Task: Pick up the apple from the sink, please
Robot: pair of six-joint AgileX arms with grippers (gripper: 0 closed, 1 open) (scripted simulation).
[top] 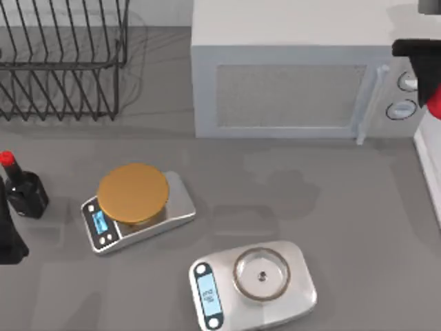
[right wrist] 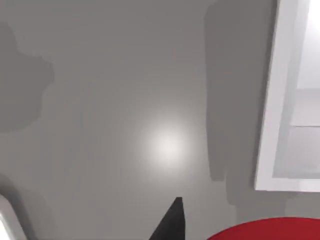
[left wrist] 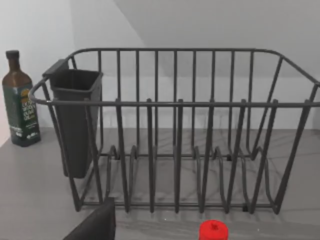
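Observation:
The apple (top: 435,105) is a bright-red ball at the far right edge of the top view, just under the black body of my right arm. My right gripper (top: 432,93) is shut on it, up above the white rim of the sink (top: 427,172). The right wrist view has the apple (right wrist: 265,231) close up beside one dark fingertip (right wrist: 172,220), with the grey counter and the sink rim (right wrist: 280,100) below. My left arm (top: 8,238) is parked at the table's left edge.
A microwave (top: 289,76) stands at the back, a wire dish rack (top: 62,62) at the back left. A dark bottle (top: 24,193) with a red cap sits left. Two scales lie in front: one with a gold plate (top: 133,194), one with a glass plate (top: 260,274).

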